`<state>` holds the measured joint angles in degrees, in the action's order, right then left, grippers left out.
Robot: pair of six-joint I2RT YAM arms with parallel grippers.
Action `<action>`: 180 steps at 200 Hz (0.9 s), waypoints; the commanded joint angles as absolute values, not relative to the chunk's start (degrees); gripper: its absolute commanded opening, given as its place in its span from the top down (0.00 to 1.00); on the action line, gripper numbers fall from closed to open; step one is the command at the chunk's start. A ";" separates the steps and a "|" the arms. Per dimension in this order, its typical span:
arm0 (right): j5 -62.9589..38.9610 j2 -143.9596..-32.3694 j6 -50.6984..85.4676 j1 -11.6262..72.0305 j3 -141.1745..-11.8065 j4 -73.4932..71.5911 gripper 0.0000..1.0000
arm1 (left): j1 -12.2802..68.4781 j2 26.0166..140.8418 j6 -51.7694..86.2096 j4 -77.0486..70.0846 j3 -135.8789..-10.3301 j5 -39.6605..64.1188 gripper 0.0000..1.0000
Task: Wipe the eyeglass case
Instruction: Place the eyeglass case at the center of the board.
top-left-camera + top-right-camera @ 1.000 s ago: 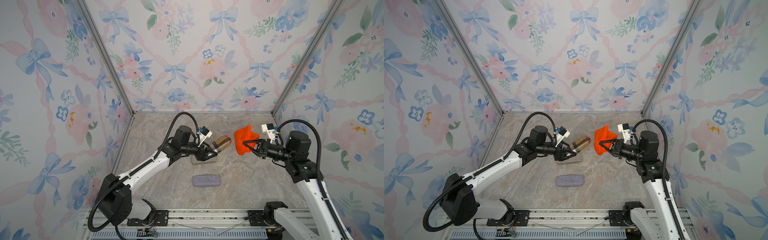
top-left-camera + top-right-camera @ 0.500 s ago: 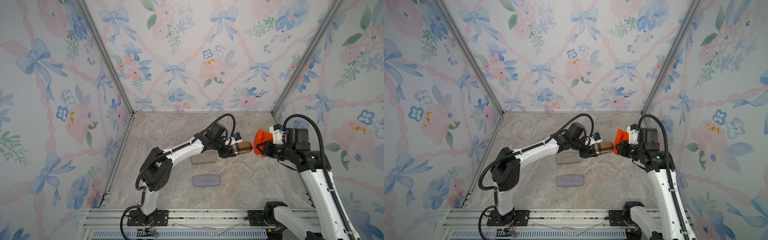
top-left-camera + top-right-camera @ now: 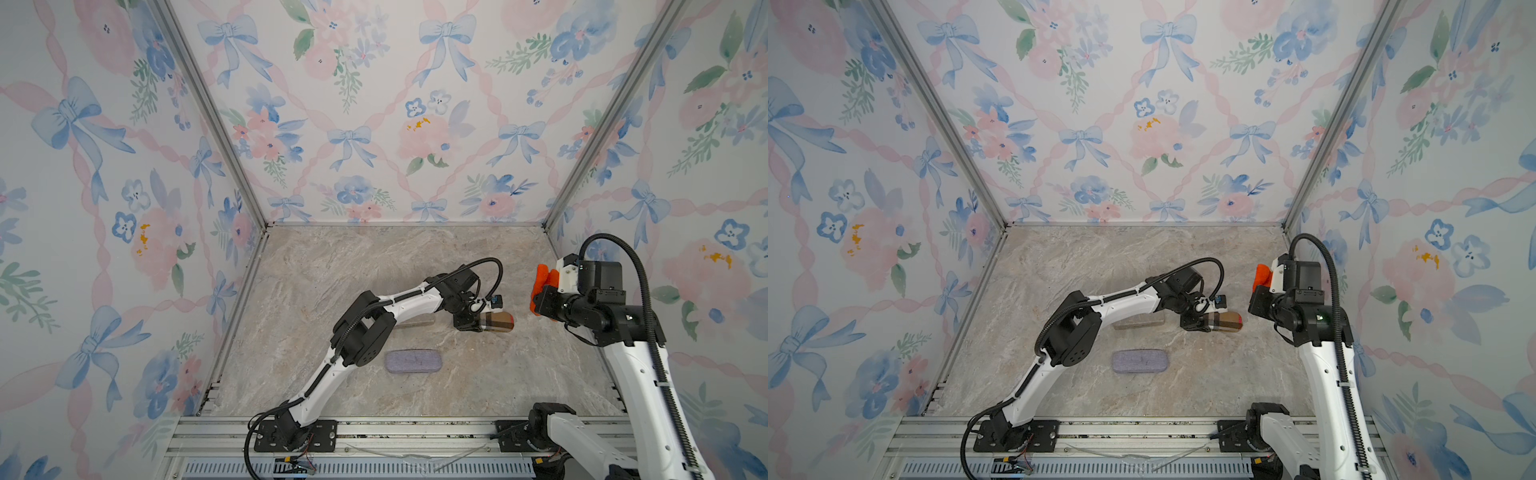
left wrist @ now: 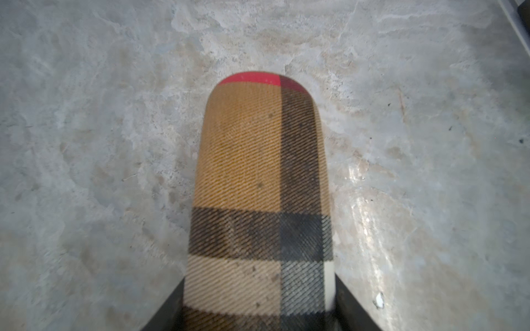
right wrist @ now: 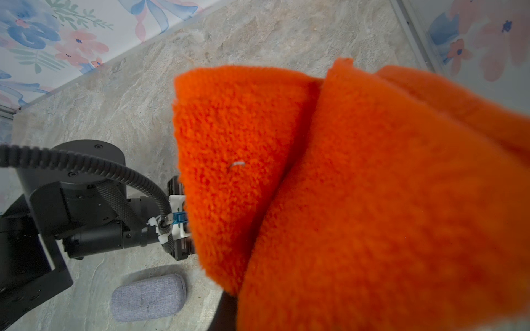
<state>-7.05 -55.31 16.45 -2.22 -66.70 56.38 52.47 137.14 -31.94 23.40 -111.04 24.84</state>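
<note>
- 2 pinches are held: plaid eyeglass case (image 3: 498, 322) in the left gripper (image 3: 481, 322), orange cloth (image 5: 358, 186) in the right gripper (image 3: 540, 300).
- Case set-down is judged imminent; release from the left gripper is needed next.

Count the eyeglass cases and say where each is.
3: plaid case in the left hand; grey case flat on the table; pale case beyond it, partly hidden behind the left arm.
</note>
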 commanded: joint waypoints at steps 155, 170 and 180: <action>-12.04 -54.35 17.46 -2.57 -61.27 50.96 1.00 | 52.82 145.72 -29.16 23.43 -122.37 26.47 0.14; -12.04 -54.02 17.21 -2.57 -60.85 51.01 1.00 | 52.89 145.72 -28.61 23.46 -122.76 26.19 0.09; -12.07 -53.67 17.06 -2.59 -60.65 51.28 1.00 | 52.90 145.51 -28.46 23.46 -122.70 26.32 0.08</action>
